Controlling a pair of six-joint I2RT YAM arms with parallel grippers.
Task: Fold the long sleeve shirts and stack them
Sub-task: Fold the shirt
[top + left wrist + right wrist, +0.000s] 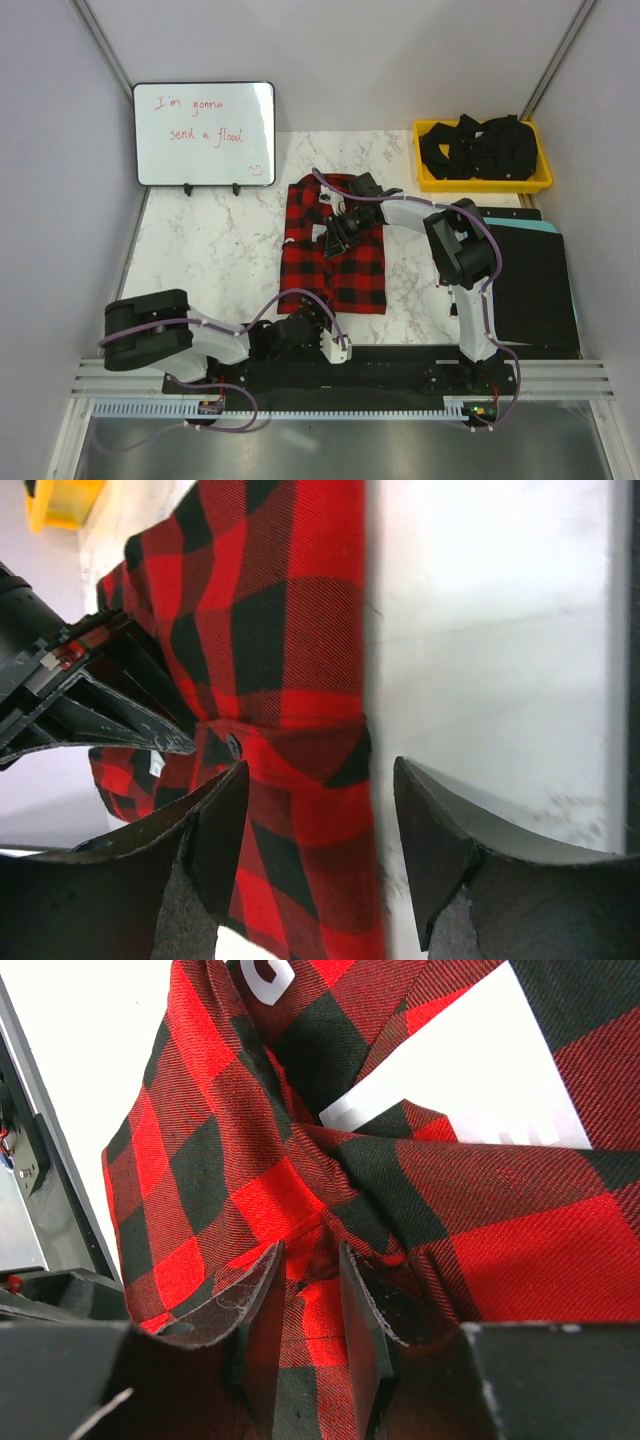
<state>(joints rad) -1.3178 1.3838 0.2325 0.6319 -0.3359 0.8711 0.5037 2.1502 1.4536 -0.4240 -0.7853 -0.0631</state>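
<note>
With the right claw (310,1260) part open over the shirt and the left claw (320,780) wide and empty, seems mid-fold. Next, calls for pulling it over flat.

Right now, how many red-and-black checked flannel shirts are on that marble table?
1. The red-and-black checked flannel shirt lies mid-table, the right gripper part open over it. The heap of black cloth in the yellow plastic bin at the far right could hide more.

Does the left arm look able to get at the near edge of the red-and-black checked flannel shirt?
Probably yes: the open left gripper hangs over the shirt's near edge; the right gripper is part open over cloth farther off.
</note>
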